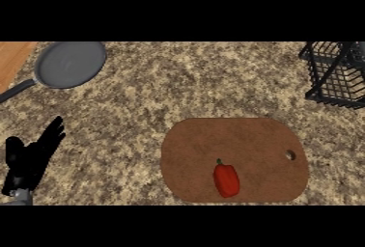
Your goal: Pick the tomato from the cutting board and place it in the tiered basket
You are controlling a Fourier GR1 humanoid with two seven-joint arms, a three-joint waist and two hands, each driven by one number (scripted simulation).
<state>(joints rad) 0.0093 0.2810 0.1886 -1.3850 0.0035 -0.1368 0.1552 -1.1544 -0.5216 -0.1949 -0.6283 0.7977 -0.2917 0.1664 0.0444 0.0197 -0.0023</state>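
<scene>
A red vegetable with a small green stem (226, 180) lies on the brown cutting board (214, 140), near the board's front edge; it looks long like a pepper rather than round like a tomato. The black wire tiered basket (336, 72) stands at the far right of the counter. My left hand (28, 157) shows at the lower left, open with fingers straight and pointing up, far from the board. My right hand does not appear.
A grey frying pan (70, 63) with a dark handle lies at the far left. A strip of wooden surface (13, 58) borders the speckled stone counter at the upper left corner.
</scene>
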